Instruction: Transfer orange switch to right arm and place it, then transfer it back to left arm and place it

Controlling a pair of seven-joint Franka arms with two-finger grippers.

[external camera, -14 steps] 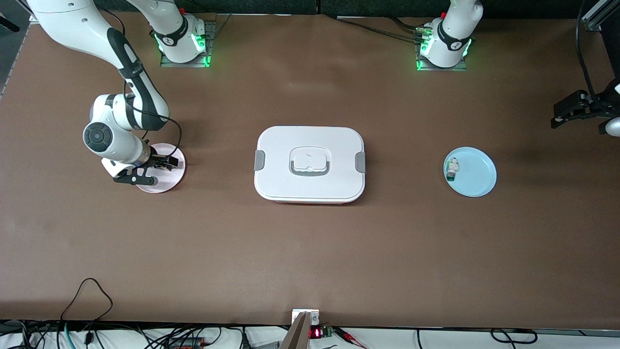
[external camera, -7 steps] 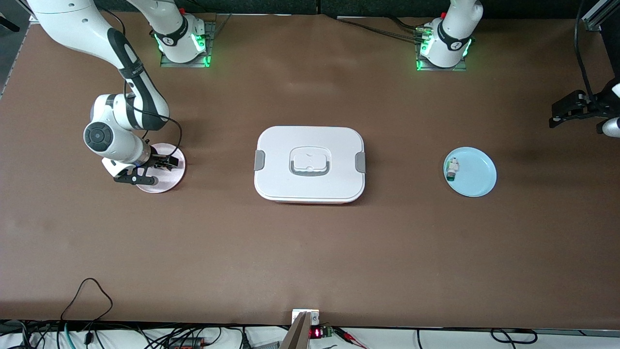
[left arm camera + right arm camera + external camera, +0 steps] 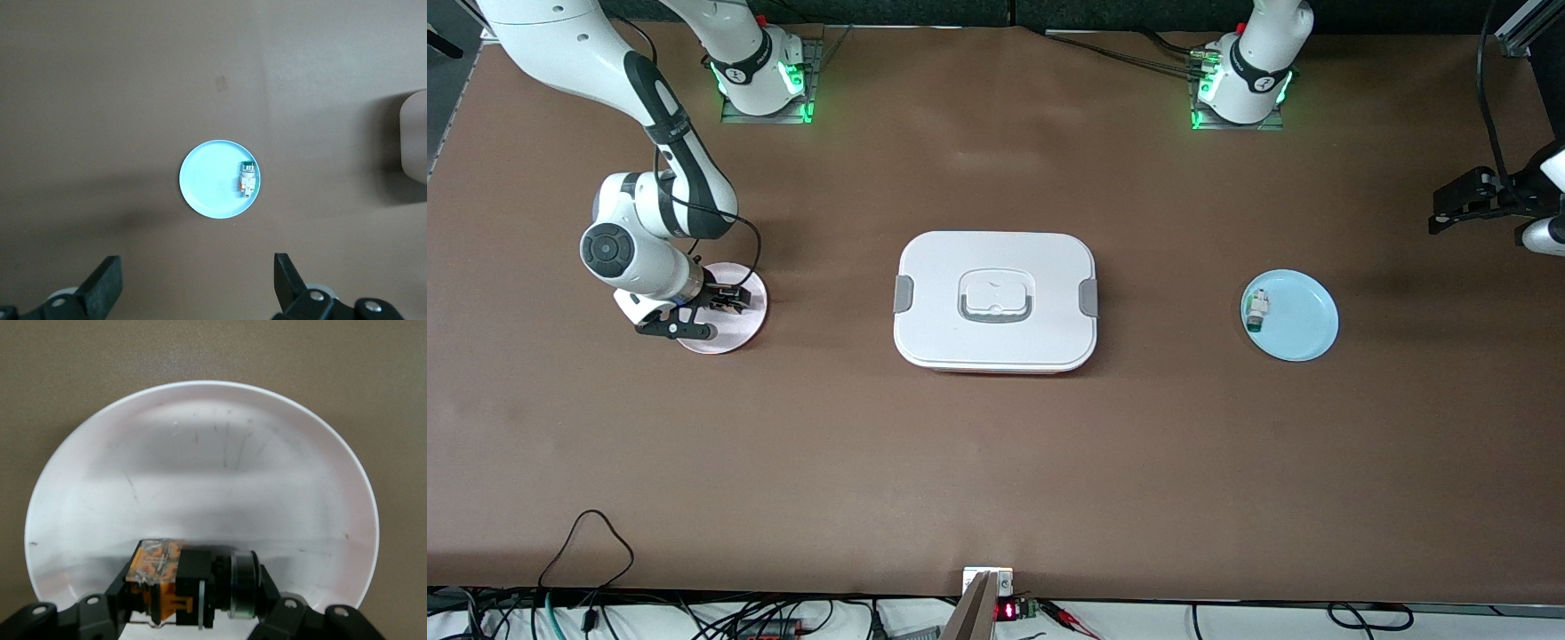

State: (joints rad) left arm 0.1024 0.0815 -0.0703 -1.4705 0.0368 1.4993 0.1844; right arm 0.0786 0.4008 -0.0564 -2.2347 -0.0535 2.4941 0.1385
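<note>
My right gripper [image 3: 193, 613] clamps the orange switch [image 3: 190, 587] on the pink plate [image 3: 738, 333]. The box [image 3: 996, 302] sits between it and the blue plate [image 3: 1303, 324]. My left gripper [image 3: 1449, 209] waits, fingers spread.

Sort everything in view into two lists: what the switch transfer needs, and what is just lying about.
Needed for the job:
- orange switch, between the right pincer fingers on the pink plate
- left pincer, open, waiting at its end of the table

Just lying about:
- box, mid-table, to be avoided
- blue plate
- white-and-green part on it
</note>
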